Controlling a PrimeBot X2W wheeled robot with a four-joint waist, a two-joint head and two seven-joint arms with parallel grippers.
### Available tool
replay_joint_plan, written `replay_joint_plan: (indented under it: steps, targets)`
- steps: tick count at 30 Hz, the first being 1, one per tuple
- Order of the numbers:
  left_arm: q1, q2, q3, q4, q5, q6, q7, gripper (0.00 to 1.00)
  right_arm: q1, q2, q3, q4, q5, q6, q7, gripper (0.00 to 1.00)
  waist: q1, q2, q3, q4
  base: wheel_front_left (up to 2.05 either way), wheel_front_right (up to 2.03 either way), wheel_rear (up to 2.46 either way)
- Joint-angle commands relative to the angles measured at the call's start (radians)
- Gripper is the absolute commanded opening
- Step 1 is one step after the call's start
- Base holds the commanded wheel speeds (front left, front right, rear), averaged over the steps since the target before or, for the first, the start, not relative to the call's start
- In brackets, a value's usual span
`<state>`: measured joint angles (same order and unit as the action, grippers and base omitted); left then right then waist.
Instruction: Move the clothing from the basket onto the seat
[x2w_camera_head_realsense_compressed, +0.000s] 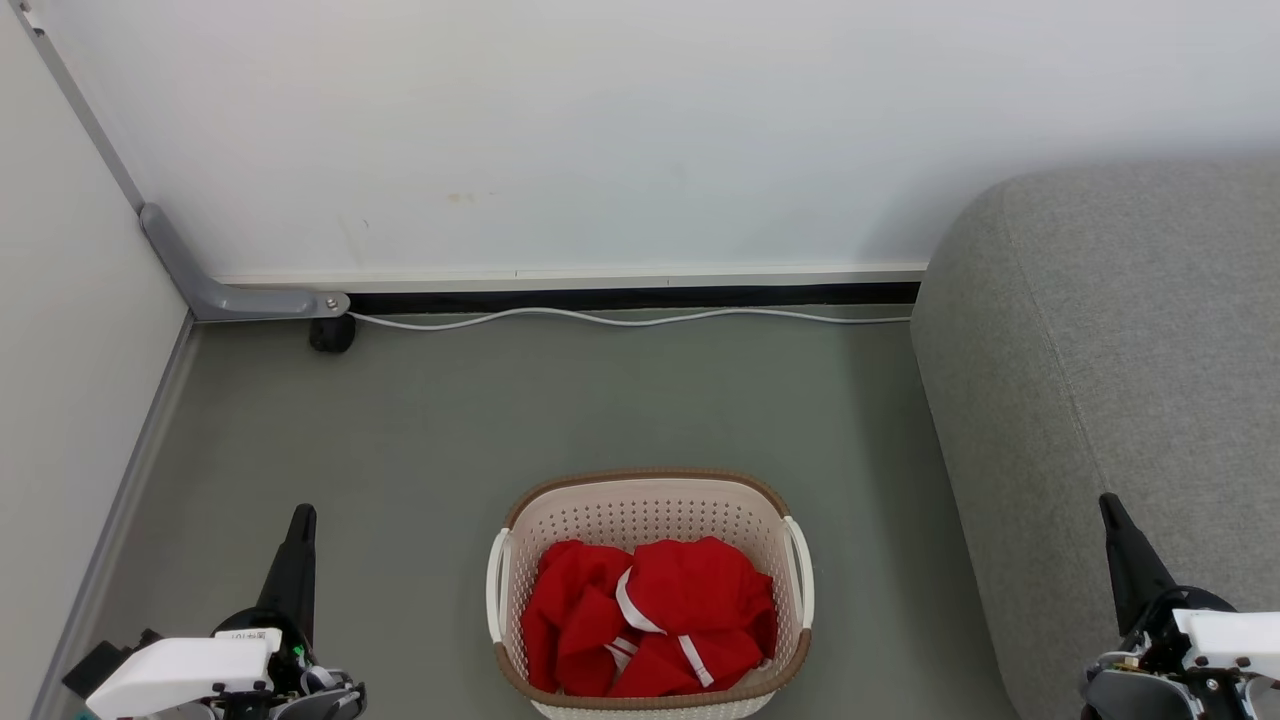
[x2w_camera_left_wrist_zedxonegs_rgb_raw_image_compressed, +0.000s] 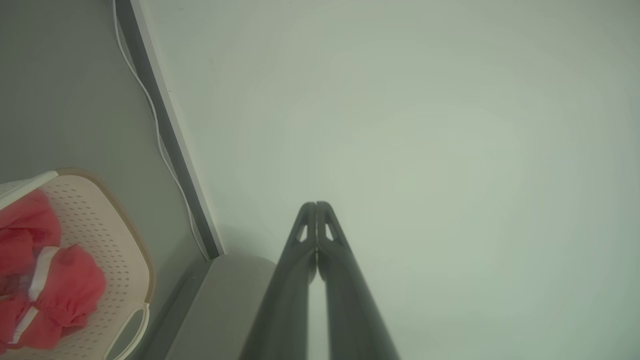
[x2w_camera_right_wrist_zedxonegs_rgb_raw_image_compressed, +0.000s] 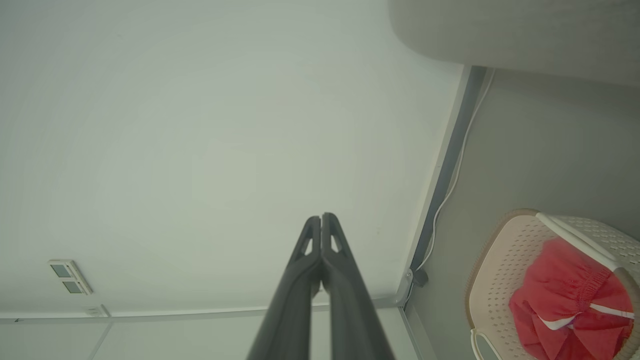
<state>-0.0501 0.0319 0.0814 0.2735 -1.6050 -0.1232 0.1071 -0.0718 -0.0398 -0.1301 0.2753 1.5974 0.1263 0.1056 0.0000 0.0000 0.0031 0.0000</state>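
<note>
Head view: red clothing (x2w_camera_head_realsense_compressed: 650, 625) heaped in the basket (x2w_camera_head_realsense_compressed: 648, 500), near centre, between our arms. Left gripper (x2w_camera_head_realsense_compressed: 302, 512) sits nearer it, to its left; right gripper (x2w_camera_head_realsense_compressed: 1106, 502) stands before the grey sofa (x2w_camera_head_realsense_compressed: 1120, 350) at right. Both finger pairs pressed together, empty. We judge left reaches first.

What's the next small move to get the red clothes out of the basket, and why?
Probably open the right gripper and lower it toward the clothing: it is shut and empty, the clothing lies in the basket, and the seat stands on that arm's side.
</note>
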Motion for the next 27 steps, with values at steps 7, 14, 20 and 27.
replay_joint_plan:
  steps: [7, 14, 20, 27]
  targets:
    - [-0.058, 0.018, 0.032, -0.029, -0.004, -0.007, 0.006, 0.00, -0.036, -0.010, 0.017, -0.031, 0.012, 0.004, 0.007, 0.00, 0.0000, 0.0000, 0.000, 0.000, 0.00, 0.00, 0.00]
    - [-0.058, 0.018, 0.032, -0.029, -0.004, -0.007, 0.006, 0.00, -0.036, -0.010, 0.017, -0.031, 0.012, 0.004, 0.007, 0.00, 0.0000, 0.0000, 0.000, 0.000, 0.00, 0.00, 0.00]
    - [-0.058, 0.018, 0.032, -0.029, -0.004, -0.007, 0.006, 0.00, -0.036, -0.010, 0.017, -0.031, 0.012, 0.004, 0.007, 0.00, 0.0000, 0.0000, 0.000, 0.000, 0.00, 0.00, 0.00]
    - [-0.058, 0.018, 0.032, -0.029, -0.004, -0.007, 0.006, 0.00, -0.036, -0.010, 0.017, -0.031, 0.012, 0.004, 0.007, 0.00, 0.0000, 0.0000, 0.000, 0.000, 0.00, 0.00, 0.00]
